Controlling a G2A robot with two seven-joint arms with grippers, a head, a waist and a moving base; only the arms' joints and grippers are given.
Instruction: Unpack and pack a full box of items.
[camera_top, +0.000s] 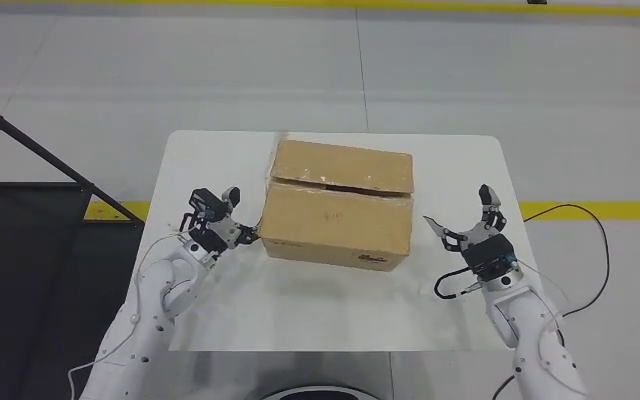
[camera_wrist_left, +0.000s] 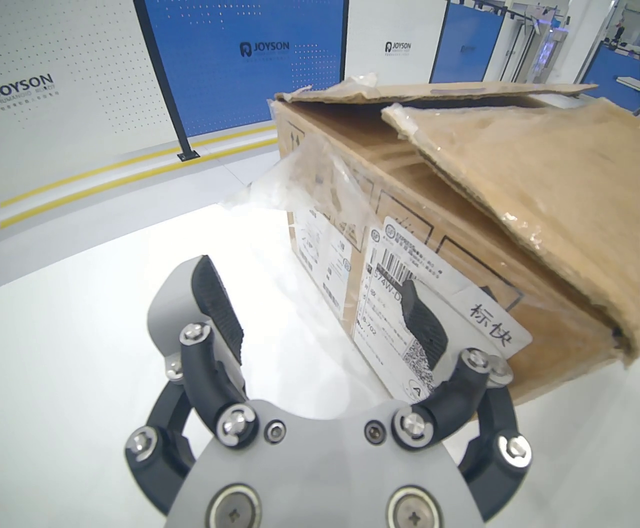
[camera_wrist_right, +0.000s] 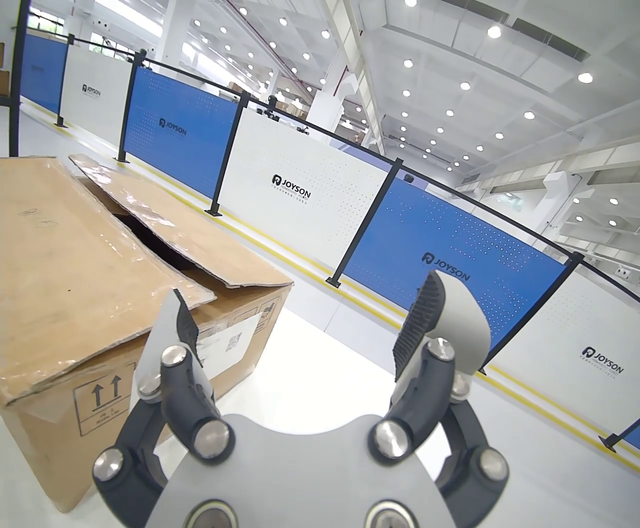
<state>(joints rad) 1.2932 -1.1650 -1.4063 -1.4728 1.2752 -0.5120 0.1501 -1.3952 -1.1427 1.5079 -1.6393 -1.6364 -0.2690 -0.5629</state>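
Note:
A brown cardboard box (camera_top: 338, 205) stands in the middle of the white table (camera_top: 330, 315), its two top flaps down but loose, a dark slit between them. My left gripper (camera_top: 240, 215) is open at the box's left end, close to the labelled side (camera_wrist_left: 400, 280), with nothing between its fingers (camera_wrist_left: 220, 300). Clear torn tape (camera_wrist_left: 300, 180) hangs off that end of the box (camera_wrist_left: 450, 210). My right gripper (camera_top: 462, 215) is open a short way off the box's right end, pointing past the box (camera_wrist_right: 100, 280). What is inside the box is hidden.
Bare white tabletop lies in front of the box and around both arms. A black cable (camera_top: 590, 225) trails off the table's right edge. A dark mat and a slanting pole (camera_top: 45, 150) are on the floor at left.

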